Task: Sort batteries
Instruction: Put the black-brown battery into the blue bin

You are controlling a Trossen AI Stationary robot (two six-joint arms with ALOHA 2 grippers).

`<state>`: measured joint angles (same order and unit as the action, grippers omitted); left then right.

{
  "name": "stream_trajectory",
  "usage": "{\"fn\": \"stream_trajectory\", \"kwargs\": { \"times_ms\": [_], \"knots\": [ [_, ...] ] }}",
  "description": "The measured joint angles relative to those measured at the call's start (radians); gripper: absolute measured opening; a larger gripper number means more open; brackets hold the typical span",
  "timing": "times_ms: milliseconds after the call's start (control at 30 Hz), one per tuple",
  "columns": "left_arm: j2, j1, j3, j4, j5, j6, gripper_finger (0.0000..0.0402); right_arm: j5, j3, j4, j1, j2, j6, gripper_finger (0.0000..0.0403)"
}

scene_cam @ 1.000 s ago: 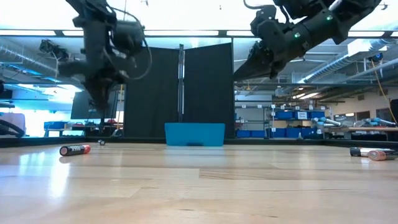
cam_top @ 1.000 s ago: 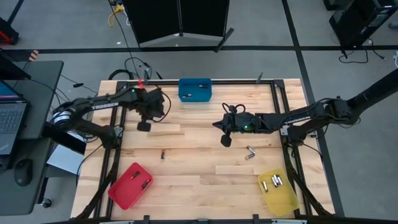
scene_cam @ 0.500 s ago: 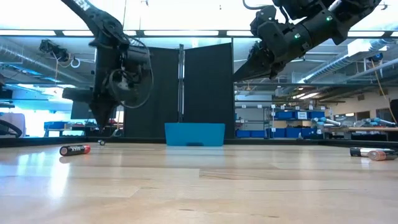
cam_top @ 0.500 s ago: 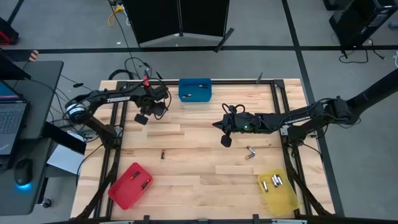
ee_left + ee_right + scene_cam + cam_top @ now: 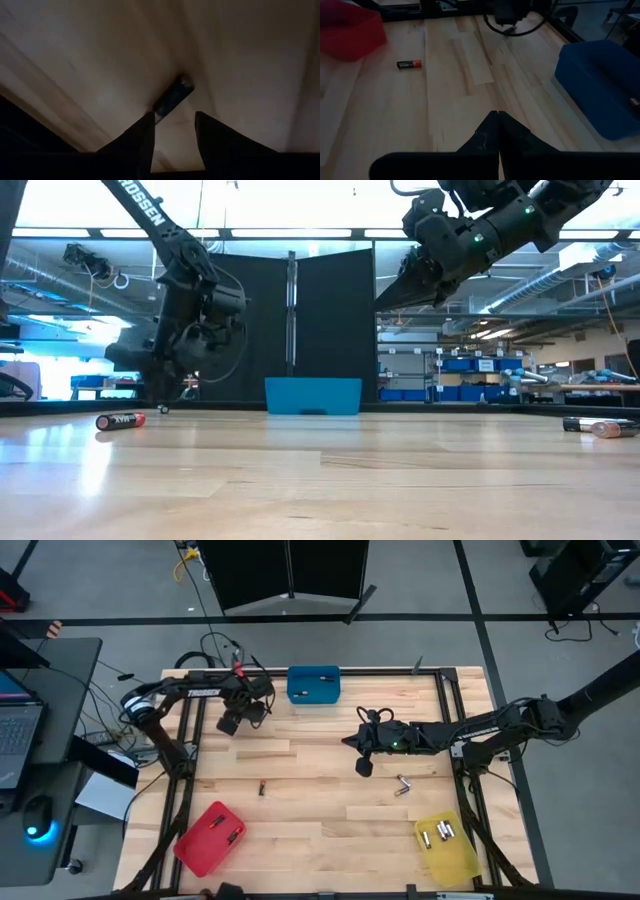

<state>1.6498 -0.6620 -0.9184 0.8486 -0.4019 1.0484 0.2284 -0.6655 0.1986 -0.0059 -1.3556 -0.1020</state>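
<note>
Left gripper (image 5: 173, 131) parted, above a battery (image 5: 172, 97)

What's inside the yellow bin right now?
The yellow plastic bin at the table's near right corner holds about three small silvery batteries lying loose; nothing visibly covers them.

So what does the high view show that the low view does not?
Only the high view shows the red bin and the yellow bin. Only the low view shows the shelves in the room behind the table. Both show the blue bin, the lone battery, the two batteries near the right arm, the left pincer and the right pincer.
</note>
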Motion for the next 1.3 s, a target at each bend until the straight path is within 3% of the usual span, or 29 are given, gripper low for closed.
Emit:
{"fn": "stream_trajectory", "kwargs": {
  "times_ms": [500, 600, 767, 900, 1067, 1300],
  "knots": [
    [0.082, -0.024, -0.002, -0.053, -0.01, 0.031, 0.0143, -0.013, 0.0, -0.006, 0.003, 0.0, 0.0, 0.0007],
    [0.084, -0.024, -0.002, -0.047, -0.005, 0.025, 0.0121, -0.014, 0.0, -0.006, 0.008, 0.0, 0.001, 0.0007],
    [0.084, -0.024, -0.002, -0.045, -0.001, -0.037, 0.0048, -0.014, 0.0, -0.006, 0.019, 0.0, 0.014, 0.0007],
    [0.084, -0.008, -0.019, -0.044, 0.003, -0.119, 0.0042, -0.014, 0.0, -0.007, 0.024, 0.0, 0.02, 0.0007],
    [0.056, 0.044, -0.125, 0.095, 0.11, -0.247, 0.0042, -0.014, 0.0, -0.007, 0.024, -0.001, 0.024, 0.0007],
    [0.043, 0.065, -0.38, 0.223, 0.274, -0.46, 0.0042, -0.014, 0.0, -0.006, 0.024, -0.001, 0.019, 0.0007]
  ]
}}
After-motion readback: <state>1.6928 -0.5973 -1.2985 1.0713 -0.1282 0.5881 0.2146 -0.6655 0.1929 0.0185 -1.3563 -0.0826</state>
